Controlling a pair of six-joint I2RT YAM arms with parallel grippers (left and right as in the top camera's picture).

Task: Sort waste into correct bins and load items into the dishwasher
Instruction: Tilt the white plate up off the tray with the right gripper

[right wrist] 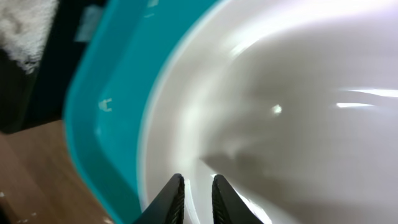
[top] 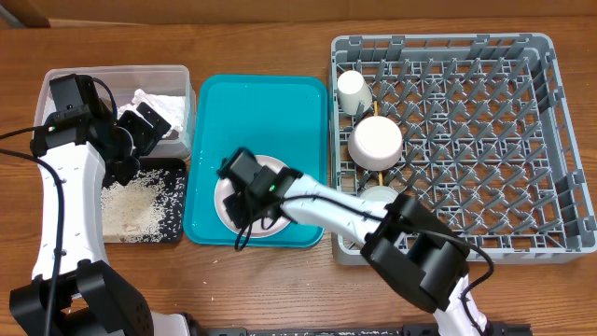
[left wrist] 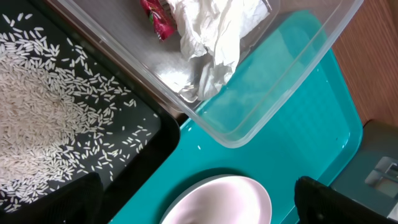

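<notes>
The right pincer (right wrist: 196,186) is narrow, a mere slit between its fingers, tips over the inner slope of the pink plate (right wrist: 280,93) just inside its rim (contact is unclear). The teal tray (right wrist: 106,106) lies beyond that rim. The left pincer (top: 142,129) gapes wide. Ahead of it the clear tub (left wrist: 292,68) holds a napkin (left wrist: 211,37) and red wrapper (left wrist: 157,15), and rice (left wrist: 31,106) fills the black tray (left wrist: 149,155) beside one finger.

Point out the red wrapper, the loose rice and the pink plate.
red wrapper (left wrist: 157,18), left wrist view, on its crinkled middle.
loose rice (left wrist: 28,106), left wrist view, on the thick part of the heap.
pink plate (left wrist: 227,200), left wrist view, on its bare inner face.
</notes>
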